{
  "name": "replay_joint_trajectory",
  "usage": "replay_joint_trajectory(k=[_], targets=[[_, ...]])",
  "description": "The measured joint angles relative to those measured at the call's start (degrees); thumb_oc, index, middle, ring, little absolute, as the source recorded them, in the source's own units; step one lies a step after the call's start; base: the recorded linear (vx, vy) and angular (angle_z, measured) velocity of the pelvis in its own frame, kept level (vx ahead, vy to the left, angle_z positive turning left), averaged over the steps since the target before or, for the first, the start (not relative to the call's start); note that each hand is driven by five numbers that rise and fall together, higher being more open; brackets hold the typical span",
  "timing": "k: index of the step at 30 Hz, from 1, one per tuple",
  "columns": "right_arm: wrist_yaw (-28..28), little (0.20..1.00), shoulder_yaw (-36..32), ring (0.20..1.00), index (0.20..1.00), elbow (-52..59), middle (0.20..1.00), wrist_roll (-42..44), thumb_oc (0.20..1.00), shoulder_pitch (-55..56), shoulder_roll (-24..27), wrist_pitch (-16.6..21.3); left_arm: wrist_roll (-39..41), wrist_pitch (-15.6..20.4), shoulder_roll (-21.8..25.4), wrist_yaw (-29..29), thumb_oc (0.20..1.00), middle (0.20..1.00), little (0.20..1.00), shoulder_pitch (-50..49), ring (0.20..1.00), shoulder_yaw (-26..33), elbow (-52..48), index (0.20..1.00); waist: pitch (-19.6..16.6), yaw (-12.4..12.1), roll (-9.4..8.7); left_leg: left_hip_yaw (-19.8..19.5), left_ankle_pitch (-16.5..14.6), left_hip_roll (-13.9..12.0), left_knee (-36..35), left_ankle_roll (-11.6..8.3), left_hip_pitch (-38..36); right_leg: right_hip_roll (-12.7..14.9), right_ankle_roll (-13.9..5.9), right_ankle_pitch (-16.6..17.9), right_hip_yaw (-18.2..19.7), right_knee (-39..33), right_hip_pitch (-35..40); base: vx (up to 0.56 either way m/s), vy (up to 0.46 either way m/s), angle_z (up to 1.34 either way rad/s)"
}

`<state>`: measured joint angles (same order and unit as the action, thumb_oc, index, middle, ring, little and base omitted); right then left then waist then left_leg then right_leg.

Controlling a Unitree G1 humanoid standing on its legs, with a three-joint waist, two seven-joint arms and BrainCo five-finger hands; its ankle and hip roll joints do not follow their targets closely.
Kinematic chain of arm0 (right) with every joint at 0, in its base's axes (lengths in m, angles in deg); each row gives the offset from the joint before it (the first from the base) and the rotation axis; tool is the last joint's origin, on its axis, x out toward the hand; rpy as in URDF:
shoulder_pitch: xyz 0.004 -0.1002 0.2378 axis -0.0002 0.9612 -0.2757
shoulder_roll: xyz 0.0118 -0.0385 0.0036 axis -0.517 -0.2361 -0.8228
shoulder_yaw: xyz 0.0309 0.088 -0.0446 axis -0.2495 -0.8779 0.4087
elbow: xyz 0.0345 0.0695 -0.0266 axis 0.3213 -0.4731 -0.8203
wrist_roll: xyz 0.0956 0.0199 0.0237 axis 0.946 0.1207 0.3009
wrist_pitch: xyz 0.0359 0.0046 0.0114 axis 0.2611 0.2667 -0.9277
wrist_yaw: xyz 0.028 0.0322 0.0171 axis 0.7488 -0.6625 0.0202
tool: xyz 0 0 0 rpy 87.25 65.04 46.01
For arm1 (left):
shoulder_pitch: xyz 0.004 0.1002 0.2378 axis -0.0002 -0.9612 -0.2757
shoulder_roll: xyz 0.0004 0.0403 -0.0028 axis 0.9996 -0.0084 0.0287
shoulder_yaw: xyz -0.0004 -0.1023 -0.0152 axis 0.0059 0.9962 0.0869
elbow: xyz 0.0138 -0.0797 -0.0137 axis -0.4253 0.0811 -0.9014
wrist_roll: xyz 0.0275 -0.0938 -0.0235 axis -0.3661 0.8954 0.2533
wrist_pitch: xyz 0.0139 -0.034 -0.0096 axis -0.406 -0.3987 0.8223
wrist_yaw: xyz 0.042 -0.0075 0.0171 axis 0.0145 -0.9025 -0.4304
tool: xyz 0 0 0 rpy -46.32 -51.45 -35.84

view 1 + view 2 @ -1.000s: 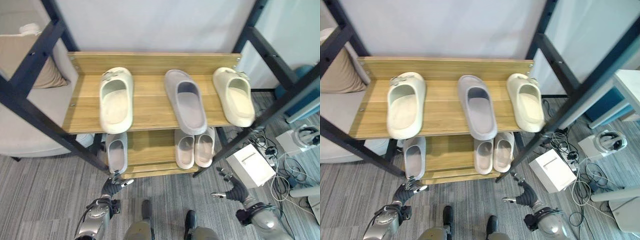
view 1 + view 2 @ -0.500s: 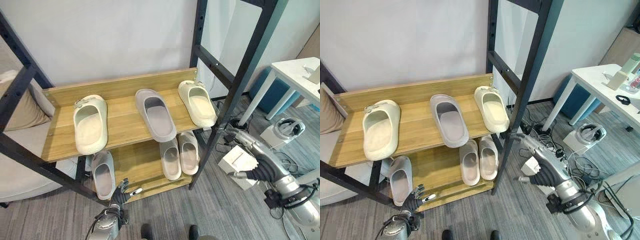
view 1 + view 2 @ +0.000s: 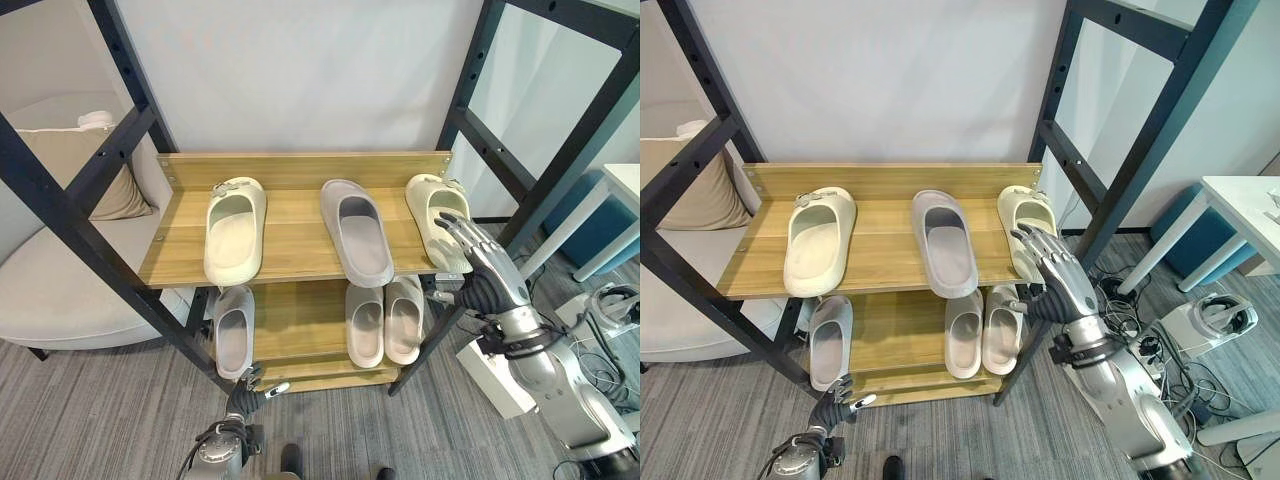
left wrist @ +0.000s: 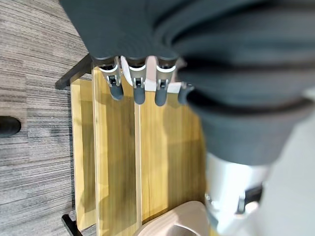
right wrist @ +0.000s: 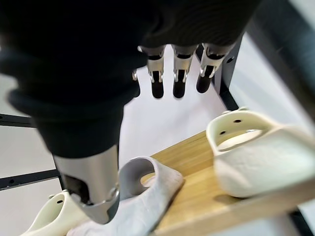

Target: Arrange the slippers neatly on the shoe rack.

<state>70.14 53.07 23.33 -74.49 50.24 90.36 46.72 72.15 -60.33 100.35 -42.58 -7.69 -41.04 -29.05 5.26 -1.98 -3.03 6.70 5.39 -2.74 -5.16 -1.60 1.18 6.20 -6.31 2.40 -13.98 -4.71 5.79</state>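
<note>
Three slippers lie on the top board of the two-tier wooden shoe rack [image 3: 290,232]: a cream foam slipper [image 3: 234,228] toward its left edge, a grey foam slipper [image 3: 356,230] mid-board overhanging the front edge, and another cream foam slipper [image 3: 436,222] at the right edge. The lower board carries one grey slipper [image 3: 233,330] at left and a pale grey pair [image 3: 385,321] at right. The right hand [image 3: 485,272] hovers at the top board's right front corner, fingers straight and spread, holding nothing (partly covering the right cream slipper). The left hand [image 3: 247,389] is low before the rack's bottom front edge, fingers relaxed, empty
</note>
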Motion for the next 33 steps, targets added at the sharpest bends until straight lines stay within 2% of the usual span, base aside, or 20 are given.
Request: replay_joint_trajectory(k=[4, 6, 9, 15, 18, 21, 24, 27, 33], targets=[[-1.8, 1.0, 1.3, 1.0, 1.0, -1.6, 1.0, -1.3, 1.0, -6.0, -1.1, -0.4, 0.0, 0.0, 0.4, -0.2, 1.0, 1.0, 1.0, 1.2, 1.0, -1.0, -0.1, 1.0, -0.2, -3.6, -0.49, -1.5, 0.4, 0.7, 0.0, 0.36, 0.5, 0.3, 0.19, 0.0, -0.9, 0.0, 0.1, 0.05, 0.025, 0.19], [-3.2, 1.0, 1.7, 1.0, 1.0, -2.0, 1.0, -1.7, 1.0, -9.2, -2.3, -0.9, 0.0, 0.0, 0.9, -0.6, 1.0, 1.0, 1.0, 1.3, 1.0, -1.1, -0.1, 1.0, -0.2, -3.6, -0.93, -1.8, 0.9, 1.0, 0.3, 0.57, 0.8, 0.5, 0.22, 0.1, -1.6, 0.0, 0.1, 0.03, 0.024, 0.18], [-6.1, 1.0, 2.3, 1.0, 1.0, -7.1, 1.0, -2.2, 1.0, -12.9, -5.7, -1.9, 0.0, 0.0, 1.4, -1.2, 1.0, 1.0, 1.0, 1.4, 1.0, -1.1, -0.1, 1.0, -0.2, -5.1, -1.94, -2.7, 1.0, 1.7, 0.4, 0.72, 0.7, 0.9, 0.13, 0.0, -1.9, 0.0, 0.4, 0.03, 0.04, 0.09], [-6.9, 1.0, 2.6, 1.0, 1.0, -13.2, 1.0, -2.2, 1.0, -13.0, -7.0, -4.2, 0.0, 0.0, 1.5, -1.7, 1.0, 1.0, 1.0, 1.5, 1.0, -1.3, 0.1, 1.0, 0.3, -6.1, -2.38, -3.0, 0.5, 2.1, 0.0, 0.6, 0.8, 1.4, -0.21, -0.2, -2.6, 0.0, 0.6, 0.01, 0.029, 0.06], [-7.5, 1.0, 1.4, 1.0, 1.0, -13.1, 1.0, -2.2, 1.0, -6.5, -7.0, -4.5, 0.0, 0.0, 1.4, -1.9, 1.0, 1.0, 1.0, 0.8, 1.0, -0.8, 0.8, 1.0, 0.5, -6.1, -2.43, -3.2, 0.3, 2.2, 0.0, 0.91, 0.8, 1.5, -0.47, -0.5, -2.9, 0.0, 0.8, 0.01, 0.016, 0.04], [-8.9, 1.0, -0.2, 1.0, 1.0, -15.8, 1.0, -2.1, 1.0, -5.7, -7.0, -4.3, -0.1, -0.1, 1.4, -1.9, 1.0, 1.0, 1.0, -0.6, 1.0, -0.4, 0.9, 1.0, 0.9, -5.5, -1.95, -3.0, 0.3, 2.3, 0.0, 0.87, 0.6, 1.7, -0.39, -0.4, -2.6, 0.0, 0.8, 0.01, 0.018, -0.04], [-9.0, 1.0, 1.0, 1.0, 1.0, -29.0, 1.0, -0.4, 1.0, -13.7, -7.0, -5.8, 0.0, -0.1, 1.5, -1.6, 1.0, 1.0, 1.0, 0.2, 1.0, -0.4, 0.5, 1.0, 0.9, -5.6, -1.99, -3.2, 0.7, 2.2, 0.0, 0.93, 0.7, 1.5, -0.43, -0.4, -2.8, 0.0, 0.9, 0.0, -0.001, 0.01], [-9.3, 1.0, 2.9, 1.0, 1.0, -32.9, 1.0, 2.5, 1.0, -16.2, -7.0, -6.2, 0.0, -0.1, 2.1, -1.2, 1.0, 1.0, 1.0, 0.4, 1.0, -1.4, 0.7, 1.0, 0.9, -5.5, -1.96, -3.4, 0.4, 1.9, 0.0, 0.83, 0.9, 1.3, -0.89, -0.7, -2.6, -0.3, 0.7, 0.0, -0.002, -0.02], [-8.6, 1.0, 5.6, 1.0, 1.0, -38.6, 1.0, 7.6, 1.0, -22.7, -6.9, -8.0, 0.1, -0.1, 2.3, -0.9, 1.0, 1.0, 1.0, 0.7, 1.0, -1.6, 2.1, 1.0, 1.0, -5.7, -1.41, -3.5, 0.4, 1.3, 0.0, 0.87, 3.1, 0.8, -0.19, -0.9, -1.9, -0.3, -1.5, 0.0, 0.0, 0.0]])
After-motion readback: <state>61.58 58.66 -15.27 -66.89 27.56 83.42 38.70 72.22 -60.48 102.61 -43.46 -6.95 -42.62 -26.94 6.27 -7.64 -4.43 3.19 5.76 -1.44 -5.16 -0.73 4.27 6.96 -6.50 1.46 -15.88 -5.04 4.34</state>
